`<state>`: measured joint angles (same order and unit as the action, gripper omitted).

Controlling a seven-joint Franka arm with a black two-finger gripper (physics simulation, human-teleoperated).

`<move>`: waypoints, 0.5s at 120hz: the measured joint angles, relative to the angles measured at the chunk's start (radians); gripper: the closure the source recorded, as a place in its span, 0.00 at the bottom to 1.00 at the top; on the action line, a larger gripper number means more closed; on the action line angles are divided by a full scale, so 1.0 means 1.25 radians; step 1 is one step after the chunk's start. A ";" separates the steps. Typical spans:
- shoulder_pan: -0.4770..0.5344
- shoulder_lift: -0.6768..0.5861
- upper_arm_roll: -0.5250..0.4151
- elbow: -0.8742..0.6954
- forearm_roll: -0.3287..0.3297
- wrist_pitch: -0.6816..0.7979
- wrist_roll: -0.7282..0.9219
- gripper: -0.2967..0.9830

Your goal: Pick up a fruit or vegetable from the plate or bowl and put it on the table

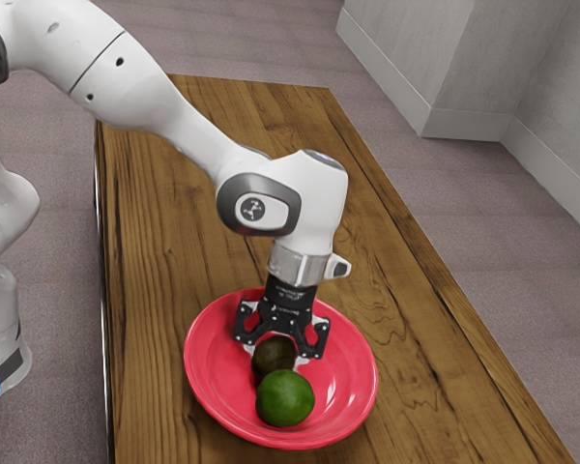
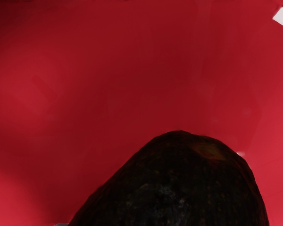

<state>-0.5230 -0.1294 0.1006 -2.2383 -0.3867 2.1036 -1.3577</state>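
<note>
Low over the red plate [image 1: 211,365], the gripper [image 1: 278,355] pointed downward with its two fingers spread apart, one on each side of the dark avocado [image 1: 273,358]. Contact on both sides could not be confirmed; the assembly was read as open and astride the fruit. The avocado, the likely workpiece, lay within the plate, directly under the hand. In the wrist view its rounded end, marked by a small brown patch, stood out against the red surface.

Handling characteristics, as judged: the fruit was fairly light, firm-skinned and possibly a little soft beneath. Its pebbled skin offered moderate grip, but the curved flanks could let it roll or squeeze out of a high pinch. The recommended hold was across the widest part, pads opposed at mid-height, with moderate pressure to avoid bruising. The next step called for closing evenly, then a straight lift clear of the rim.

Just beside the avocado, on the side away from the arm [image 1: 135,82], sat a round green fruit [image 1: 285,398], also in the plate. Side travel risked knocking it. Beyond the rim, the wooden table [image 1: 150,290] offered bare boards for set-down; a gentle release there would have limited rolling.
</note>
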 joint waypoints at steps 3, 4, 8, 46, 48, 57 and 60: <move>0.000 0.000 0.000 0.000 0.001 0.000 -0.001 0.56; 0.000 -0.001 0.001 0.000 0.001 -0.001 -0.002 0.57; 0.000 -0.001 0.001 0.001 0.002 -0.002 -0.003 0.59; 0.046 -0.037 0.007 0.057 0.067 -0.016 -0.018 0.64; 0.056 -0.039 0.008 0.060 0.069 -0.017 -0.019 0.64; 0.096 -0.046 0.046 0.066 0.076 -0.019 -0.020 0.63; 0.113 -0.051 0.062 0.067 0.077 -0.020 -0.021 0.63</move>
<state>-0.3822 -0.1926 0.1786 -2.1552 -0.2905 2.0787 -1.3835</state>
